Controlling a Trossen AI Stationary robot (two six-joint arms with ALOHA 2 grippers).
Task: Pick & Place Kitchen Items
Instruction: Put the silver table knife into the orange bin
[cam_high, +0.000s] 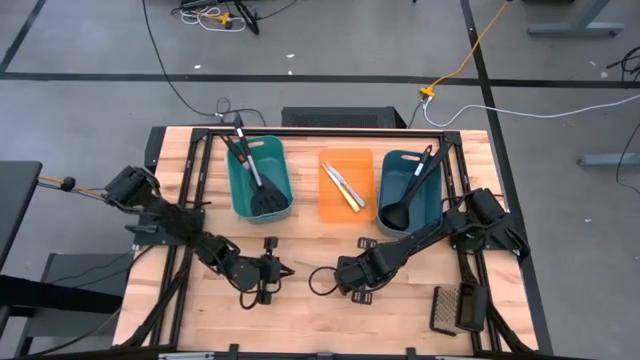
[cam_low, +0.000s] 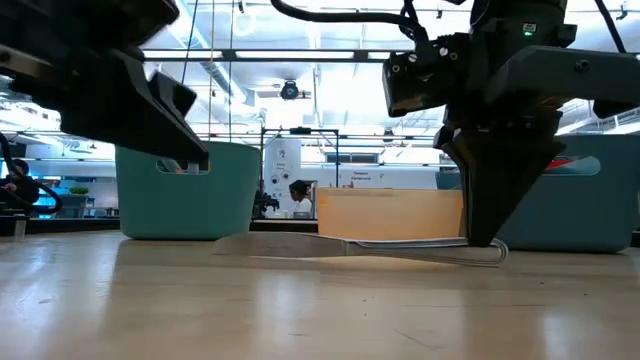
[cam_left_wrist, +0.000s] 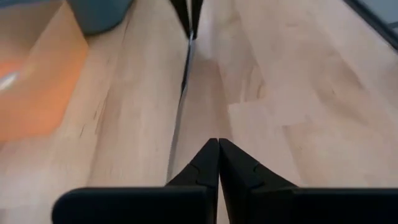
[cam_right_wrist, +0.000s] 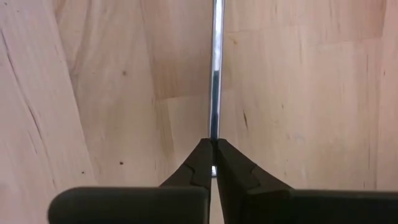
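- Right gripper (cam_right_wrist: 213, 163) pinches a slim silver metal utensil (cam_right_wrist: 216, 68) lying flat on the pale wooden table (cam_high: 320, 320).
- Left gripper (cam_left_wrist: 217, 163) is closed, empty.
- No writing is legible.

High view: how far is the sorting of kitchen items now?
Done: spatulas in the left tub, knives on the tray, ladle in the right tub. In hand: right gripper shut on a thin silver utensil lying on the table; left gripper shut nearby. Remaining: lifting and placing it.
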